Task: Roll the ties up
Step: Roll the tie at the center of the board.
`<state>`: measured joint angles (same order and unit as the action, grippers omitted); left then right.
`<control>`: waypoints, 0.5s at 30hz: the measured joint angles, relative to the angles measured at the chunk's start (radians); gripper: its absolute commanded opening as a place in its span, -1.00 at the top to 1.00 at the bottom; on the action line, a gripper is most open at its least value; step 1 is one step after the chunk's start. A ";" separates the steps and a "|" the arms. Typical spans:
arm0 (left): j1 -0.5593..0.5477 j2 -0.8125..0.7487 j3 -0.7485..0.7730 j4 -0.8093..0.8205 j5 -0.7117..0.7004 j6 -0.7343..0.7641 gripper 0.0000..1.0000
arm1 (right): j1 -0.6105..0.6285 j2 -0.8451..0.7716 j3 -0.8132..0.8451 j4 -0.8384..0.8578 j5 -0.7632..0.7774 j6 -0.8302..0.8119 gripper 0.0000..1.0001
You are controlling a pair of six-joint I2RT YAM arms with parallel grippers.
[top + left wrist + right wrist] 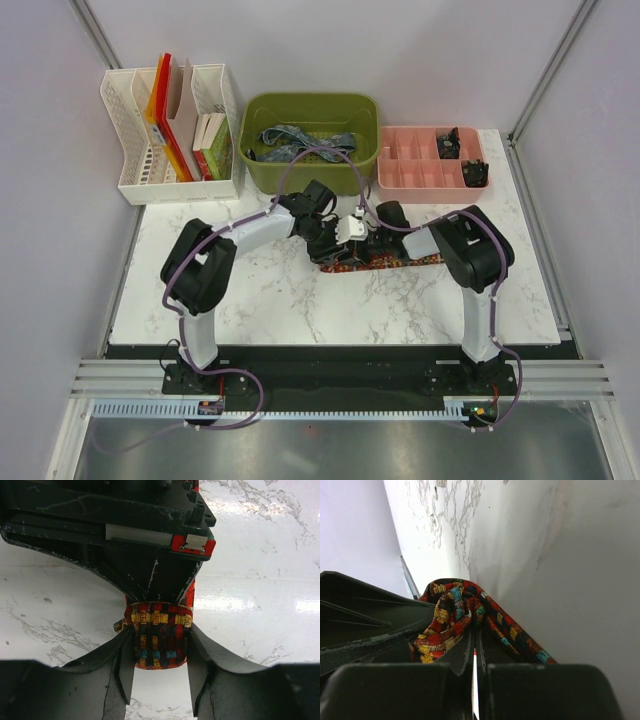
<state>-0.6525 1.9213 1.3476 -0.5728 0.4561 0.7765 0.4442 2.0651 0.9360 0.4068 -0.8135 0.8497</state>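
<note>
the red, orange and dark patterned necktie [400, 262] lies across the middle of the white marble-patterned table [300, 300], where the two arms meet. its unrolled length runs flat toward the right arm, and its other end is wound into a short, fat roll [157, 635].

the left gripper [161, 645] straddles that roll. its jaws stand about halfway open, and one black finger [122, 655] presses against each side of the coil, so the roll is held between them just above the tabletop.

the right gripper [474, 640] comes at the roll from the opposite side. its jaws are closed together, leaving only a thin sliver between them, and the fingertips are buried in the centre of the coil with the fabric wrapped around them (whether a layer is actually nipped between the tips cannot be made out).

along the far edge of the table sits an olive-green plastic bin [310, 100], with a blue-grey patterned necktie [300, 140] lying loosely heaped inside it. just right of the bin is a pink plastic tray with compartments [420, 130]; small dark objects sit in its right-hand cells. to the left of the bin stands a white slotted file rack [125, 110] holding orange and red folders and some books.
</note>
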 measured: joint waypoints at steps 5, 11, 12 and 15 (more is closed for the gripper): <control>-0.011 -0.017 -0.027 0.008 -0.025 -0.064 0.09 | -0.003 0.030 0.035 -0.040 -0.069 -0.047 0.96; -0.042 -0.021 -0.033 0.010 -0.072 -0.134 0.16 | -0.004 0.026 0.054 -0.124 -0.103 -0.115 0.76; -0.045 -0.021 -0.033 0.009 -0.078 -0.142 0.17 | -0.004 0.023 0.056 -0.139 -0.103 -0.122 0.74; -0.051 -0.019 -0.033 0.008 -0.093 -0.157 0.20 | -0.004 0.018 0.071 -0.189 -0.102 -0.151 0.66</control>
<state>-0.7036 1.9022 1.3144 -0.5648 0.3634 0.6197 0.4400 2.0827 1.0069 0.2180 -0.9157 0.6983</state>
